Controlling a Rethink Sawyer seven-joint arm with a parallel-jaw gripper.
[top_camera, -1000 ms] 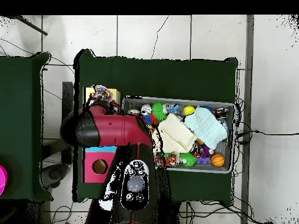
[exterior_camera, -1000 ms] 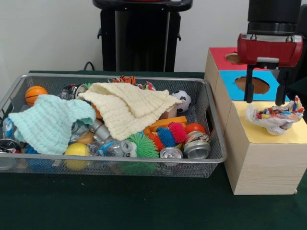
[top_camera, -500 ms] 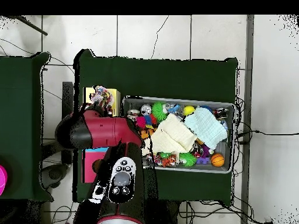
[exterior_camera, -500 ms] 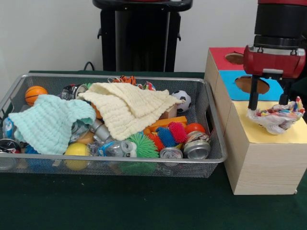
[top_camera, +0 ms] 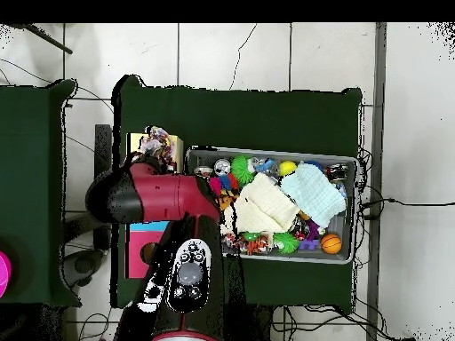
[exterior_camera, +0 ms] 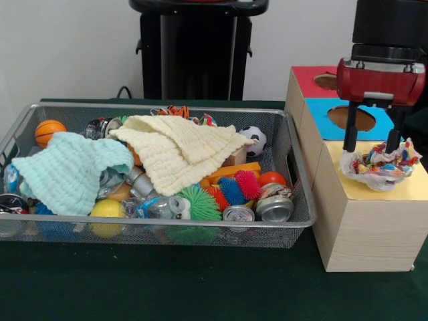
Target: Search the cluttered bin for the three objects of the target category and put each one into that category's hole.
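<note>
A silver wire-mesh bin sits crammed with balls, cans and cloths, sorting apparently far from finished. To its right, on the wooden box's yellow top, a crumpled multicoloured wrapper sits between the red gripper's spread fingers, not yet dropped into any hole.

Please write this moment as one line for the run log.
gripper: open, astride crumpled wrapper | wrapper: on yellow box top | bin: cluttered
</note>
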